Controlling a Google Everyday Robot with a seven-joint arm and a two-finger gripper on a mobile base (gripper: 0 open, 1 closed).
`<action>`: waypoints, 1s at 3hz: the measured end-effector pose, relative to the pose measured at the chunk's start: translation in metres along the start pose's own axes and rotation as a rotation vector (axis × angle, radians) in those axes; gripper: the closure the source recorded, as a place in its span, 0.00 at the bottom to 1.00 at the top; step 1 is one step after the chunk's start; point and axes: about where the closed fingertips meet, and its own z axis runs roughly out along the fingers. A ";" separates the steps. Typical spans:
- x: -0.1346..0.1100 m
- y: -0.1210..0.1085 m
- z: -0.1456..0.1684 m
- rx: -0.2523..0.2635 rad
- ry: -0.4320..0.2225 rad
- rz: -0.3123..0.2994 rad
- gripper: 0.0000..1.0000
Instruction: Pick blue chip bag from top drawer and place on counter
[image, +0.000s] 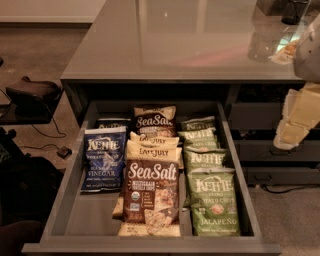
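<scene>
The top drawer (67, 202) stands pulled open below the counter (180, 45). The blue chip bag (104, 159), dark blue with KETTLE and VINEGAR lettering, lies flat at the front of the drawer's left row. A second blue bag (113, 122) lies partly hidden behind it. My gripper (295, 122), cream-coloured, hangs at the right edge of the camera view. It is outside the drawer, level with the counter's front edge and well to the right of the blue bag. It holds nothing that I can see.
Brown Sea Salt bags (150, 197) and Late July bags fill the middle row. Green Jalapeno bags (214, 207) fill the right row. Narrower dark drawers (272, 150) stand to the right. A black cup (270, 37) sits at the counter's back right. Dark equipment (30, 97) and cables lie on the floor at left.
</scene>
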 end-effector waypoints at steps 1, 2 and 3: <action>-0.019 -0.018 0.032 -0.041 -0.032 -0.066 0.00; -0.049 -0.045 0.065 -0.040 -0.053 -0.142 0.00; -0.082 -0.070 0.099 -0.032 -0.066 -0.161 0.00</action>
